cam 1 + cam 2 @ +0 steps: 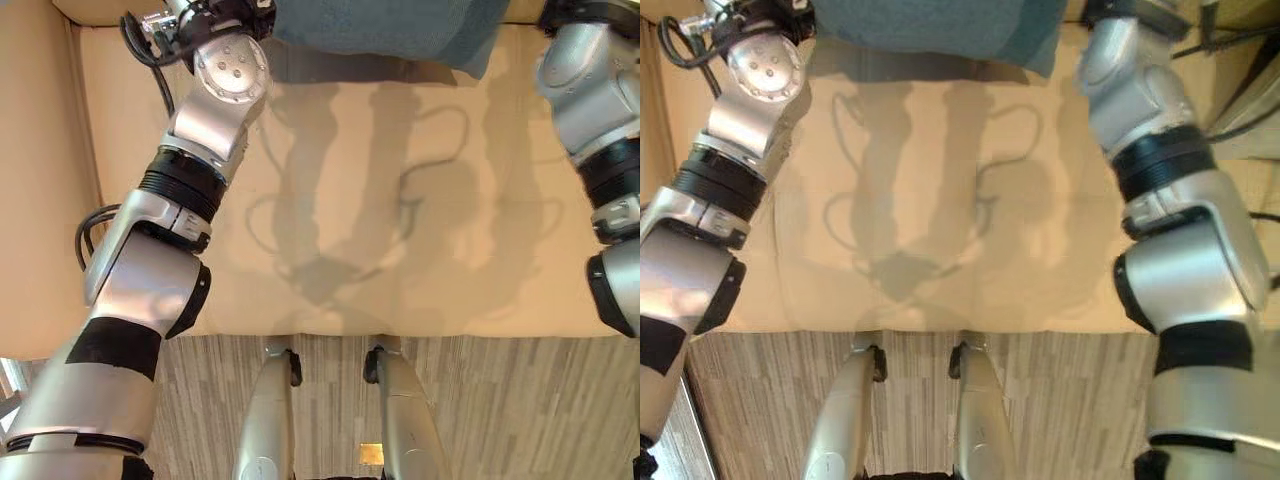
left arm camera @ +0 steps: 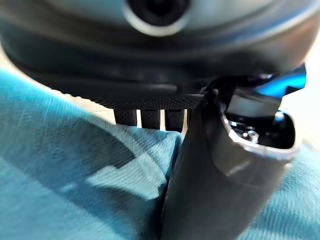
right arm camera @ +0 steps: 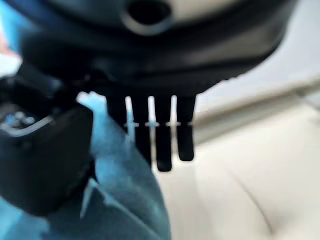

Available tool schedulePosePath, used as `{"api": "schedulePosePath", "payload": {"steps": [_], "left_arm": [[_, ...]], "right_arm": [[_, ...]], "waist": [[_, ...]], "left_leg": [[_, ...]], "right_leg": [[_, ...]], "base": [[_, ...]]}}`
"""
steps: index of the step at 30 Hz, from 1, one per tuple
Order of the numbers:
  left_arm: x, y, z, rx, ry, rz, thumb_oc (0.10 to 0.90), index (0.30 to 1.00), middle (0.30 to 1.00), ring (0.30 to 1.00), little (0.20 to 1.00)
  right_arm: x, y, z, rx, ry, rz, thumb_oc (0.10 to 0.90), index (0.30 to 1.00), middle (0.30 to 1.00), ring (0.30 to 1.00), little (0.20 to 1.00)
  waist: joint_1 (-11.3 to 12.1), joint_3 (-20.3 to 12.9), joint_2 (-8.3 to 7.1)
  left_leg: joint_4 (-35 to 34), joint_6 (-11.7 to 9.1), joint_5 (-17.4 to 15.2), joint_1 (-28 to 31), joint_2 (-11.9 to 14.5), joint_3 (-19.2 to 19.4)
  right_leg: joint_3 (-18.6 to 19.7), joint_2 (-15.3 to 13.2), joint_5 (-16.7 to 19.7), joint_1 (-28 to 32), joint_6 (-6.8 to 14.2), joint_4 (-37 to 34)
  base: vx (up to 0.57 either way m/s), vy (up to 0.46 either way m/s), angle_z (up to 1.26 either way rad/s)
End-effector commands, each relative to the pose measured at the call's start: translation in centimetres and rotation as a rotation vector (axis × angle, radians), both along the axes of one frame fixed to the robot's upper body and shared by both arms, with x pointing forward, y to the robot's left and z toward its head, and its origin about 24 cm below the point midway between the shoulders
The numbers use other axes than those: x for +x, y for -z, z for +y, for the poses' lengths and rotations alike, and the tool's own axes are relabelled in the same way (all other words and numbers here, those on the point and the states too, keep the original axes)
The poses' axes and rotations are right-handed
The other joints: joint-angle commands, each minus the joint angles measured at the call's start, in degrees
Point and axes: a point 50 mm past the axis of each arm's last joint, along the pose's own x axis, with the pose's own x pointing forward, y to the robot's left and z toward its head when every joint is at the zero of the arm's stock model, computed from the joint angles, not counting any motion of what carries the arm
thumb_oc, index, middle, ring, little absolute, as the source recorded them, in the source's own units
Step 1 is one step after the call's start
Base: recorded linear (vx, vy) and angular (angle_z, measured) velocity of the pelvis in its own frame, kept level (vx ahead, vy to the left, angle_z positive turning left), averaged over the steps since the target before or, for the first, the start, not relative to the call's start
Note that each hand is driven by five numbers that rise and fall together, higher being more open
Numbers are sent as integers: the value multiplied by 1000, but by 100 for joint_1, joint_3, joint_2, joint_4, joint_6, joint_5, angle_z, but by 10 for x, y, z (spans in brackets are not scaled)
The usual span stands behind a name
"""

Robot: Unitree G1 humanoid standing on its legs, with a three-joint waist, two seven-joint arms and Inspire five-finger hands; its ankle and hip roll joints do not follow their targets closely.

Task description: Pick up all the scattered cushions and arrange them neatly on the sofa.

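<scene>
my left hand (image 2: 210,165) presses a teal cushion (image 1: 390,30) between thumb and fingers (image 2: 150,118); the thumb lies across the woven cloth and the fingers reach behind its edge. my right hand (image 3: 55,155) grips the same cushion's other side, thumb on the near face, straight fingers (image 3: 162,135) behind it, so the cloth is pinched between them. the cushion is soft, with a fine weave and a rounded corner, and it spans the gap between my two hands, over the back part of the sofa seat (image 1: 400,230). the seat is smooth tan upholstery, broad and flat, with a padded armrest (image 1: 40,180) beside my left arm. below my hands the seat lies bare up to its front edge, then striped grey floor (image 1: 500,410) begins.
</scene>
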Motion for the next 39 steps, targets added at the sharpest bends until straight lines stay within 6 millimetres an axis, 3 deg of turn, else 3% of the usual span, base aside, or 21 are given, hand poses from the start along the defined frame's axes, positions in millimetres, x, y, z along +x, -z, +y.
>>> {"api": "schedulePosePath", "payload": {"steps": [1,3,4,5,6,9,14,17,20,24,27,28,29,30,32,33,35,38,39], "left_arm": [[13,23,-10,12,85,141,800,900,900,900,900],[28,63,10,-89,88,335,800,900,900,900,900],[28,63,10,-89,88,335,800,900,900,900,900],[32,80,20,-141,76,420,800,900,900,900,900],[32,80,20,-142,76,420,800,900,900,900,900],[34,107,34,-152,40,511,800,900,900,900,900],[33,119,44,-145,7,530,800,900,900,900,900],[29,122,64,-191,-37,495,800,900,900,900,900],[25,125,69,-229,-11,444,800,900,900,900,900],[17,148,78,-244,-13,434,800,900,900,900,900],[1,179,87,-236,-8,423,800,900,900,900,900],[1,180,87,-234,-9,426,800,900,900,900,900],[-7,210,97,-298,-29,487,800,900,900,900,900],[-7,211,97,-297,-29,490,800,900,900,900,900],[-17,235,104,-318,-50,539,800,900,900,900,900],[-29,262,109,-357,-68,596,800,900,900,900,900],[-47,288,117,-311,-94,651,800,900,900,900,900],[-92,346,131,-301,-109,807,800,900,900,900,900],[-92,347,131,-300,-109,809,800,900,900,900,900]], "right_arm": [[6,-1,5,94,-99,66,800,900,900,900,900],[13,10,4,79,-124,180,800,900,900,900,900],[13,9,4,79,-124,180,800,900,900,900,900],[17,16,4,101,-155,232,800,900,900,900,900],[17,15,4,101,-155,232,800,900,900,900,900],[20,25,-2,139,-184,268,800,900,900,900,900],[20,33,-7,177,-214,265,800,900,900,900,900],[17,50,-18,205,-222,255,800,900,900,900,900],[15,67,-32,304,-225,242,800,900,900,900,900],[6,82,-45,408,-256,186,800,900,900,900,900],[-5,127,-64,576,-291,153,800,900,900,900,900],[-5,129,-65,578,-290,155,800,900,900,900,900],[-11,154,-72,641,-285,176,800,900,900,900,900],[-11,156,-73,642,-284,178,800,900,900,900,900],[-17,175,-79,670,-269,195,800,900,900,900,900],[-26,192,-84,666,-240,214,800,900,900,900,900],[-37,208,-92,594,-216,279,800,900,900,900,900],[-64,241,-103,324,-149,511,800,900,900,900,900],[-65,241,-104,324,-148,512,800,900,900,900,900]], "waist": [[88,-788,-127],[98,-777,-158],[97,-775,-157],[103,-770,-172],[101,-765,-171],[117,-749,-196],[133,-757,-197],[133,-788,-228],[149,-830,-217],[173,-852,-139],[149,-970,-119],[154,-981,-126],[143,-1081,-135],[147,-1091,-139],[144,-1172,-145],[135,-1225,-154],[136,-1288,-181],[112,-1424,-229],[115,-1439,-228]], "left_leg": [[-272,-529,-580,-140,-21,120],[-272,-535,-580,-42,-24,143],[-272,-535,-580,-41,-24,142],[-272,-540,-578,4,-16,143],[-272,-540,-578,8,-16,142],[-272,-549,-581,91,-8,147],[-272,-546,-597,192,6,141],[-272,-543,-636,351,33,147],[-272,-529,-691,495,43,158],[-272,-487,-758,666,34,190],[-272,-450,-878,952,50,199],[-272,-445,-849,940,47,198],[-272,-416,-963,1120,53,225],[-272,-410,-935,1107,51,225],[-272,-363,-1031,1283,41,246],[-272,-321,-1128,1474,37,258],[-272,-278,-1196,1670,52,272],[-248,-187,-1294,1951,63,261],[-259,-184,-1269,1939,61,260]], "right_leg": [[175,-250,-859,-169,642,430],[177,-253,-866,-88,633,439],[176,-253,-866,-87,633,438],[178,-254,-877,-40,620,453],[177,-254,-878,-34,620,452],[155,-237,-883,65,600,431],[138,-221,-932,172,571,431],[117,-210,-1016,326,541,486],[112,-218,-1065,484,523,511],[112,-231,-1155,632,504,582],[92,-249,-1301,880,467,692],[91,-251,-1272,873,465,684],[96,-267,-1357,995,466,739],[97,-269,-1328,987,464,730],[125,-277,-1368,1134,459,740],[126,-274,-1445,1296,458,743],[139,-262,-1490,1488,451,715],[142,-236,-1567,1777,460,684],[141,-237,-1542,1769,460,669]], "base": [[0,0,0],[6,2,-3],[0,0,0],[0,0,0],[1,8,-5],[0,2,-1],[0,0,0],[23,-9,1],[22,-9,1],[11,8,0],[83,-2,4],[94,12,2],[49,14,3],[95,19,1],[92,20,-4],[141,17,-8],[122,3,-14],[91,0,-10],[67,7,-4]]}}
